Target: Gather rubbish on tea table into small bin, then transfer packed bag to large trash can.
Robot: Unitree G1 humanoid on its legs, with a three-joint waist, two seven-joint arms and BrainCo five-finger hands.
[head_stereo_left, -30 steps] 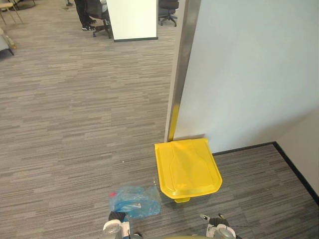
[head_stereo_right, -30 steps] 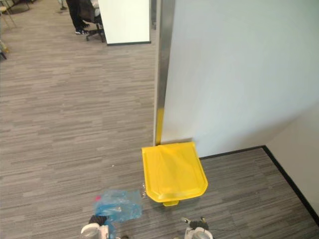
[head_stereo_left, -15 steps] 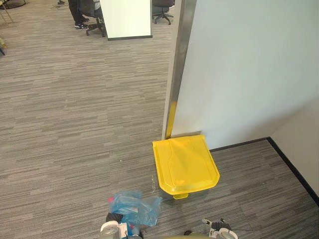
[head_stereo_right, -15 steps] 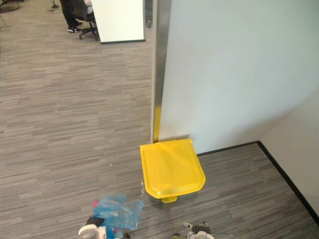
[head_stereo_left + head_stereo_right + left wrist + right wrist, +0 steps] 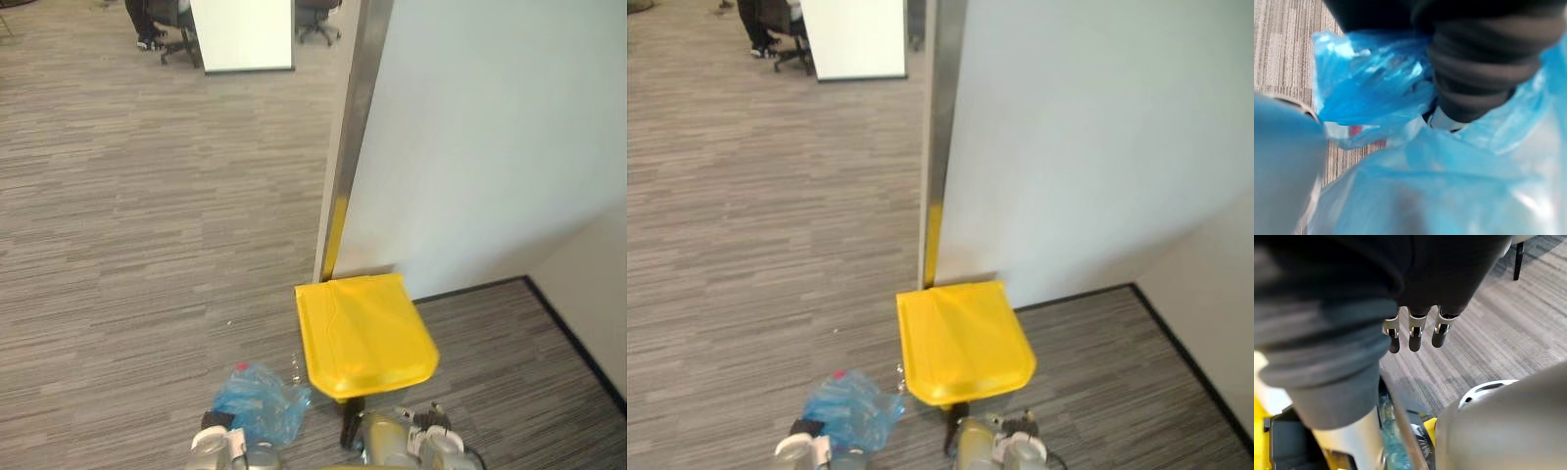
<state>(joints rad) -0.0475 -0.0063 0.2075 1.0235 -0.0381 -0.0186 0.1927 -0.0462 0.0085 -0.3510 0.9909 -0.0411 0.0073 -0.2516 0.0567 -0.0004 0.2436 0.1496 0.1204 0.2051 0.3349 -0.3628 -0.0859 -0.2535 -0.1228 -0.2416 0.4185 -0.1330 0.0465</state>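
Bag brought to the bin; drop not yet made.

Head views: the whole picture has shifted since a second ago, which I put down to the camera moving, not the things. The yellow bin now sits closer, just ahead of my right hand and ahead-right of my left hand. The blue bag rides just ahead of my left hand, just beside the bin's near corner. The lid looks slightly raised at its front edge compared with earlier; I judge it to be opening, unconfirmed. Left wrist view: the bag lies against my left hand's dark cover, and I cannot tell the grip. Right wrist view: my right hand's fingers hang straight and apart, holding nothing. Finding: dropping the bag in is the step due.
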